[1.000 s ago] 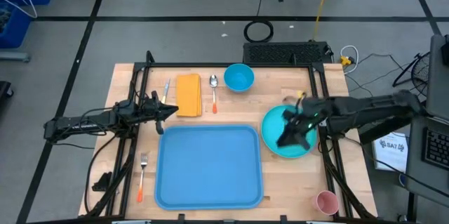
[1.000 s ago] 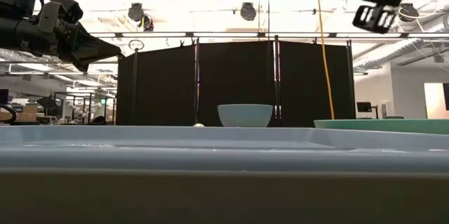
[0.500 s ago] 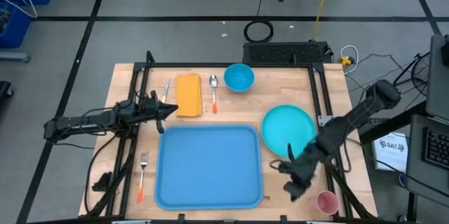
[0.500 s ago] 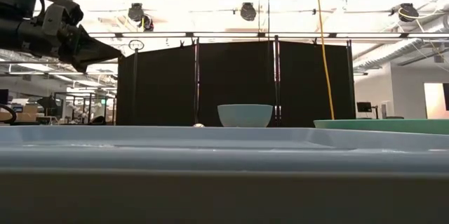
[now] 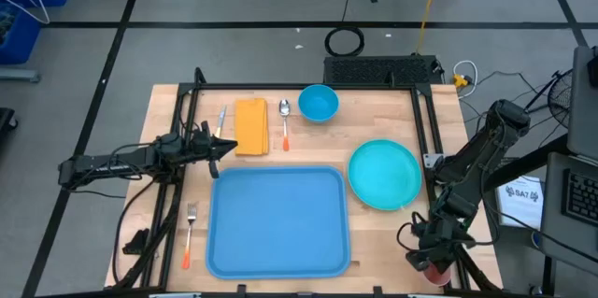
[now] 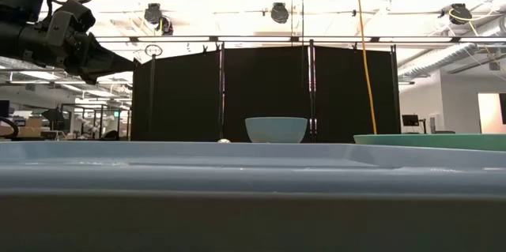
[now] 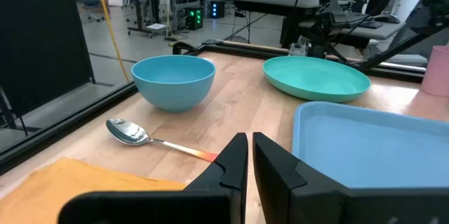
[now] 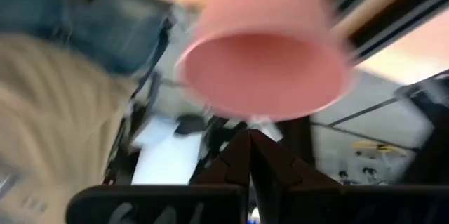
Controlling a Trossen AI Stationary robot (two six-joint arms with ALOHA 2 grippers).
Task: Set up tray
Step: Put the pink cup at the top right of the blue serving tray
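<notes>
Now, from above, my right tool (image 5: pixel 432 259) has swung off the green plate (image 5: pixel 384 175), where it hung a second ago, and dropped to the near right corner of the tabletop (image 5: pixel 374 116), right over the pink cup (image 5: pixel 437 271). The tray (image 5: pixel 277 220) lies flat in the middle near edge, nothing on it yet, with the plate just beside its right rim and the fork (image 5: pixel 189 233) just beside its left. My left tool (image 5: pixel 222 146) has not budged; it hovers by the orange napkin (image 5: pixel 250 126), with the spoon (image 5: pixel 284 122) and blue bowl (image 5: pixel 319 103) farther back. From tabletop height, the right arm that showed at top right a second ago is gone from sight; only the left tool (image 6: pixel 118 61) hangs at upper left, and the tray's rim (image 6: pixel 237 169) fills the foreground. Past my left wrist, the fingers (image 7: pixel 231 164) sit nearly together, holding nothing. Past my right wrist, the fingers (image 8: pixel 242 155) are pressed together and empty, pointing at the cup (image 8: pixel 266 62) looming close. I judge the cup is my first pick, so I must spread the fingers before closing in.
</notes>
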